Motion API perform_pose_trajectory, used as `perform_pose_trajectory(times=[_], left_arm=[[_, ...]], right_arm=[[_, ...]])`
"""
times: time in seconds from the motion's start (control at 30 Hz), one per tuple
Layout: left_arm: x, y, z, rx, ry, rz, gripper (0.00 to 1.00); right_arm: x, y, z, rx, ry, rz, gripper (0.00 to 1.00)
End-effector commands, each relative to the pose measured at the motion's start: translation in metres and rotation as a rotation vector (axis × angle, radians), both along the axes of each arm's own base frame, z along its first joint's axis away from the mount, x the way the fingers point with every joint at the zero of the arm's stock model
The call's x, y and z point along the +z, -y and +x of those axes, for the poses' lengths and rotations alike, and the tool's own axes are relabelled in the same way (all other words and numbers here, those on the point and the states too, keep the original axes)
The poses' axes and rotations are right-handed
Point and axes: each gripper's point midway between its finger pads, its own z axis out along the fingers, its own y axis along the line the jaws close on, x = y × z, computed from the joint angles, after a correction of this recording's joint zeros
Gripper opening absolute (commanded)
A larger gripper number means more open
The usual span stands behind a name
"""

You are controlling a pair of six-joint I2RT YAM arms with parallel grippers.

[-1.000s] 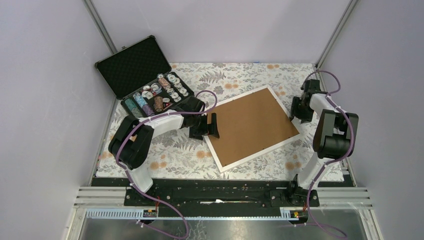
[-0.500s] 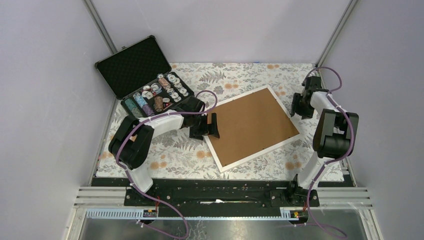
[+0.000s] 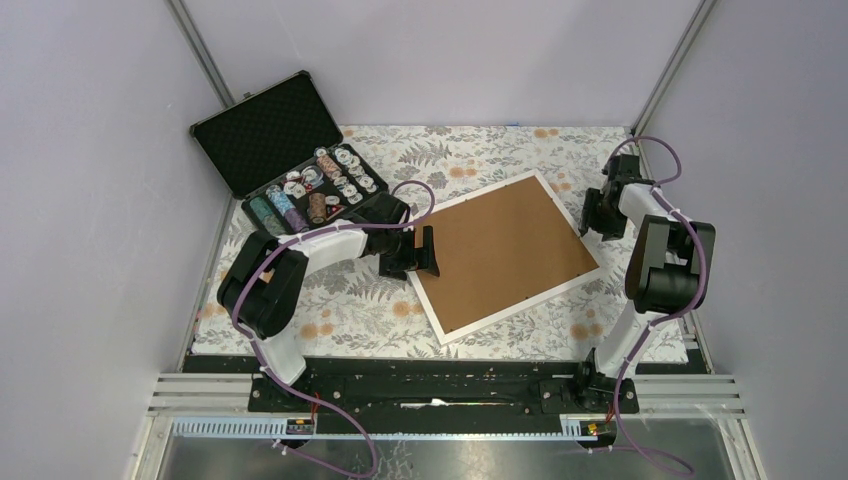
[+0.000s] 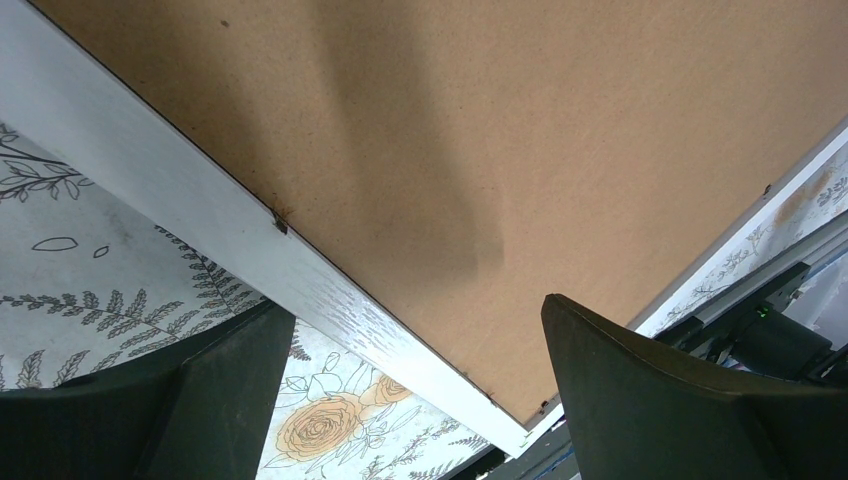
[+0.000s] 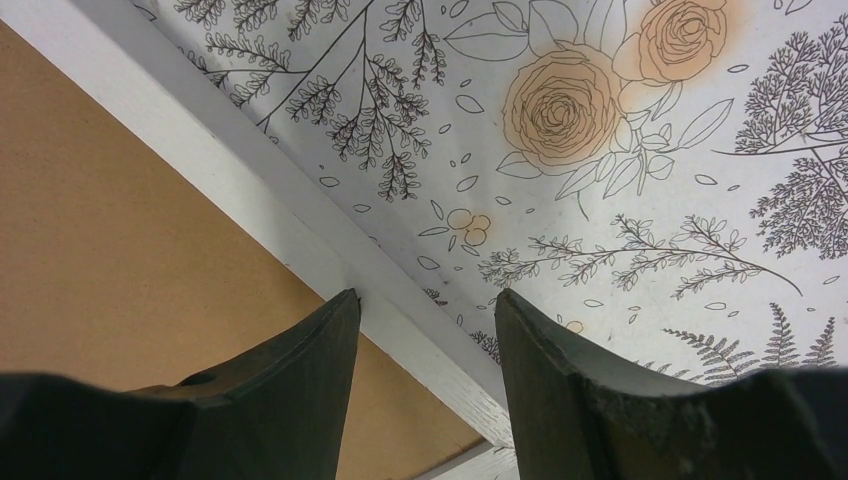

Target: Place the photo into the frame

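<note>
The white frame [image 3: 520,302] lies face down in the middle of the table, with the brown backing board [image 3: 505,250] filling it. The photo is not in view. My left gripper [image 3: 428,252] is open at the frame's left edge. In the left wrist view the gripper [image 4: 418,305] straddles the white rail [image 4: 200,225] beside the board [image 4: 500,120]. My right gripper [image 3: 592,220] is open at the frame's right edge. In the right wrist view the gripper [image 5: 425,295] straddles the white rail [image 5: 250,200], with one finger over the board [image 5: 120,250].
An open black case of chips [image 3: 310,195] with a raised foam-lined lid [image 3: 265,130] stands at the back left, close behind the left arm. A floral cloth [image 3: 480,150] covers the table. Grey walls enclose three sides.
My right gripper has shifted slightly towards the far side along the frame's right edge. The left arm and the frame have not moved.
</note>
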Motion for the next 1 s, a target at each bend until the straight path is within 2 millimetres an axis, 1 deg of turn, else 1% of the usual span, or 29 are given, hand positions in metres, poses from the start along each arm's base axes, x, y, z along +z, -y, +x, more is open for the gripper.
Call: perform_pose_trajectory(times=[0.0, 0.07, 0.13, 0.2, 0.33, 0.43, 0.53, 0.57, 0.6, 0.67, 0.7, 0.73, 0.8, 0.83, 0.87, 0.9, 0.97], left_arm=[[-0.002, 0.001, 0.003, 0.002, 0.006, -0.011, 0.98], [-0.002, 0.001, 0.004, 0.004, 0.007, -0.010, 0.98], [-0.002, 0.001, 0.004, 0.004, 0.008, -0.009, 0.98], [-0.002, 0.001, 0.004, 0.002, 0.006, -0.011, 0.98], [-0.003, 0.001, 0.004, 0.004, 0.005, -0.009, 0.98], [-0.004, 0.002, 0.004, 0.003, -0.003, -0.014, 0.98], [-0.004, 0.002, 0.004, 0.002, 0.003, -0.009, 0.99], [-0.004, 0.001, 0.004, 0.002, 0.003, -0.005, 0.98], [-0.004, 0.000, 0.005, 0.003, 0.008, -0.001, 0.98], [-0.005, -0.001, 0.005, 0.006, 0.011, 0.009, 0.99], [-0.006, -0.003, 0.007, 0.009, 0.018, 0.018, 0.99], [-0.006, -0.005, 0.009, 0.013, 0.026, 0.035, 0.99], [-0.006, -0.010, 0.016, 0.029, 0.053, 0.071, 0.99], [-0.005, -0.011, 0.019, 0.036, 0.061, 0.079, 0.99], [-0.005, -0.010, 0.022, 0.049, 0.066, 0.083, 0.99], [-0.003, -0.008, 0.025, 0.064, 0.067, 0.071, 0.99], [0.001, 0.000, 0.031, 0.083, 0.053, 0.048, 0.99]], right_arm=[[-0.015, -0.005, -0.008, 0.007, -0.062, -0.010, 0.59], [-0.017, -0.008, -0.010, 0.016, -0.070, -0.011, 0.59], [-0.019, -0.018, -0.014, 0.037, -0.087, -0.006, 0.59], [-0.021, -0.023, -0.023, 0.031, -0.121, -0.009, 0.60], [-0.020, -0.033, -0.029, 0.013, -0.118, 0.027, 0.60], [-0.028, -0.034, -0.033, -0.006, -0.137, 0.030, 0.61], [-0.034, -0.038, -0.036, -0.029, -0.150, 0.058, 0.61], [-0.031, -0.039, -0.034, -0.036, -0.127, 0.063, 0.61], [-0.025, -0.040, -0.028, -0.039, -0.086, 0.072, 0.63], [-0.003, -0.042, -0.012, -0.035, -0.010, 0.095, 0.64], [0.009, -0.039, -0.004, -0.032, 0.014, 0.085, 0.64], [0.023, -0.034, 0.004, -0.030, 0.030, 0.057, 0.65], [0.038, -0.013, 0.013, -0.041, 0.015, -0.044, 0.72], [0.040, -0.006, 0.015, -0.032, -0.017, -0.071, 0.74], [0.039, -0.003, 0.015, -0.022, -0.060, -0.056, 0.74], [0.034, -0.009, 0.016, -0.013, -0.095, 0.008, 0.74], [0.021, -0.032, 0.022, 0.020, -0.091, 0.168, 0.73]])
